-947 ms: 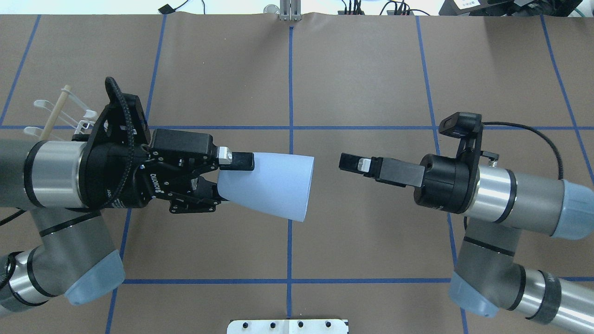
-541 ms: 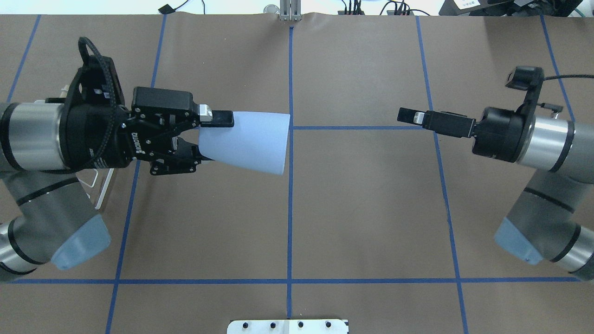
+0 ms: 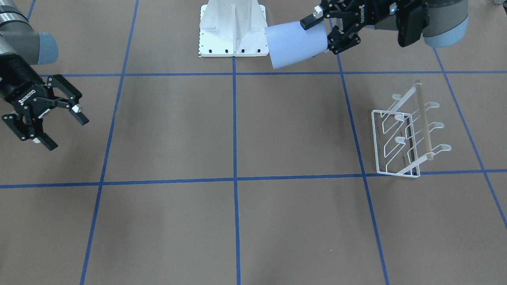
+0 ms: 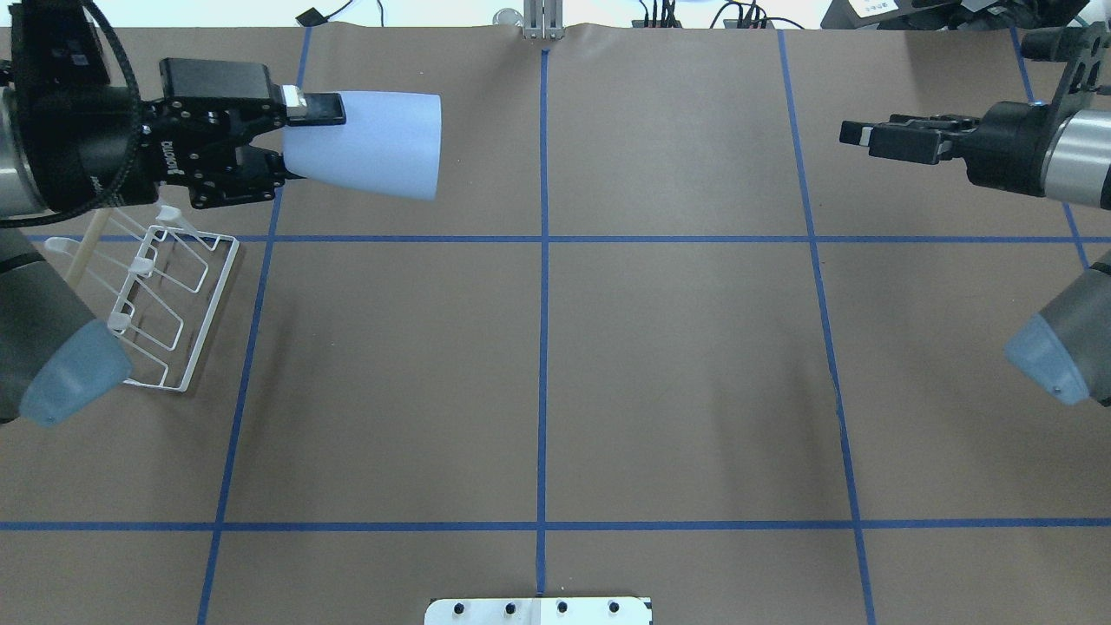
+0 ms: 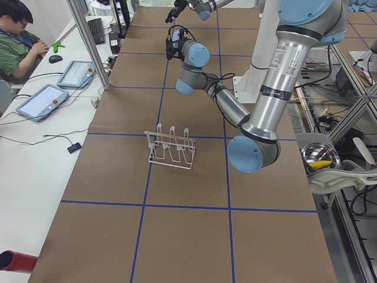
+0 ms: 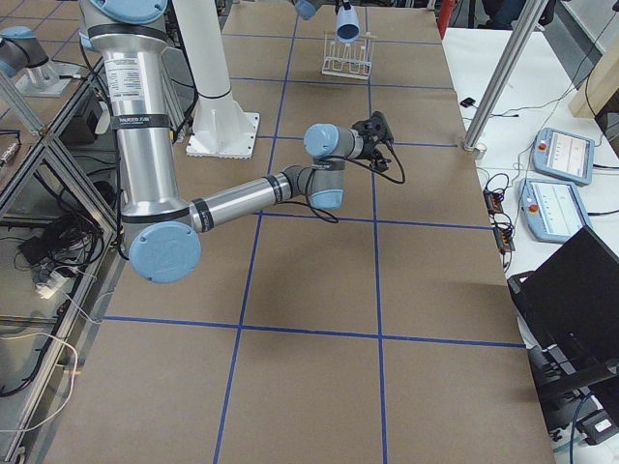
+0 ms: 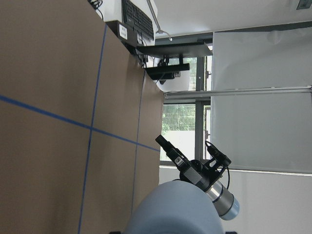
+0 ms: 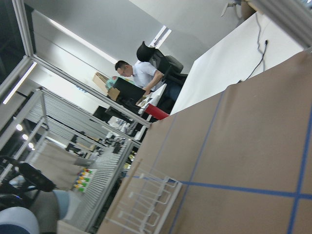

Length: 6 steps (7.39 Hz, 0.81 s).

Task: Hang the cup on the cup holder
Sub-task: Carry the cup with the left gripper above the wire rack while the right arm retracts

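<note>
**Item 1. Left gripper** (image 4: 308, 139): I read its two fingers as clamped on the narrow base of the cup, one finger lying along the outer wall. It is held aloft, higher than the cup holder and clear of it.

**Item 2. The cup** (image 4: 373, 143): pale blue-grey and tapered. It is carried on its side with the wide rim pointing away from the left gripper, towards the table's middle. It touches no prong of the cup holder (the front view puts it in the air well to the side of the holder).

**Item 3. The cup holder** (image 3: 406, 134): a white wire rack, which I take as my reference point. It stands upright on the table with a light wooden rod (image 3: 423, 120) across its top and flat-tipped prongs angling out to both sides. Nothing hangs on them.

**Item 4. Right gripper** (image 3: 67, 132): its fingers are spread apart with nothing between them. It is well apart from the cup holder, at the table's opposite end.

**Item 5. Table** (image 4: 677, 365): brown covering under the cup holder, marked with a grid of blue tape.

**Item 6. White robot base** (image 3: 233, 27): on the robot's edge of the table, well apart from the cup holder.
</note>
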### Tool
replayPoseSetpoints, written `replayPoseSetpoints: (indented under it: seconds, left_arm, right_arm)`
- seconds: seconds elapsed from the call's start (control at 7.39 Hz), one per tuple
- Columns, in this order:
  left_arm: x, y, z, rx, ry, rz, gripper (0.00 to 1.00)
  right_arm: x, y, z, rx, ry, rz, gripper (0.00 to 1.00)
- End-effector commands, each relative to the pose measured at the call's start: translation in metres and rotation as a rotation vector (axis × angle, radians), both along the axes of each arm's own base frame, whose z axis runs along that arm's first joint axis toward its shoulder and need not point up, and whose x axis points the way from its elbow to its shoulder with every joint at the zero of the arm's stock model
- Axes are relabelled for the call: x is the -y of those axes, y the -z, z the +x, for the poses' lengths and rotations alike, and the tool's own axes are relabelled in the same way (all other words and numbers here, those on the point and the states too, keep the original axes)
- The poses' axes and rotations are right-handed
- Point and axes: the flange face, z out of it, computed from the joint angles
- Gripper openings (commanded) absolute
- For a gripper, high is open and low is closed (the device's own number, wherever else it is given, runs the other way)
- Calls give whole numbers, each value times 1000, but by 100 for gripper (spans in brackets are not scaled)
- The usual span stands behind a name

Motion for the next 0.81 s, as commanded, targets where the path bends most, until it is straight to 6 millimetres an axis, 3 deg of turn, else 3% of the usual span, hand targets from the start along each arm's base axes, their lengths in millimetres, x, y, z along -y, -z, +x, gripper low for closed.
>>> replayPoseSetpoints:
  seconds: [0.0,0.27,0.68]
  left_arm:
    - [36,-41,-45,292,160,31,0]
    - [61,-53,-88,530,201,25,0]
    - [67,-64,-108,837,130,70,0]
  right_arm:
    - [31,-48,61,-330,-50,-54,100]
    - [43,-77,96,-476,20,-166,100]
    - [24,-132,114,-490,162,-421,100]
